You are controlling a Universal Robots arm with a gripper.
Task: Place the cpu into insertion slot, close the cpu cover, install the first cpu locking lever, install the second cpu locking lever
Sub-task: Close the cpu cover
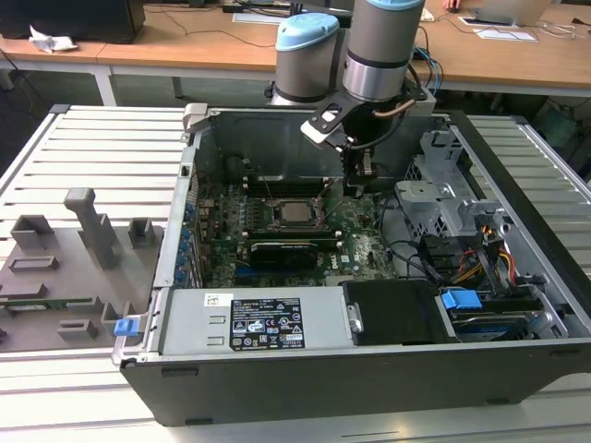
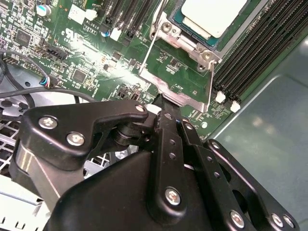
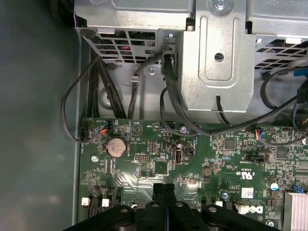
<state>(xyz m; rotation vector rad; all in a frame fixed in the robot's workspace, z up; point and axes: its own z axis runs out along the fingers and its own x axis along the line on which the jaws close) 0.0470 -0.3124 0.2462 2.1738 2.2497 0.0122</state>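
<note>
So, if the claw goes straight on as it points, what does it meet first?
Probably the cpu cover, its silver edge just ahead of the claw in the second wrist view; contact is unclear.

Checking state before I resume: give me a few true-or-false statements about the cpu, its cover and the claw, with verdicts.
1. The cpu sits in the insertion slot. True.
2. The cpu cover lies flat over the cpu. False: it stands raised, and the cpu's top is bare.
3. The claw is wide open. False: it is shut, with its tip at the cover's free edge.
4. A coin cell sits on the green board. True.
</note>
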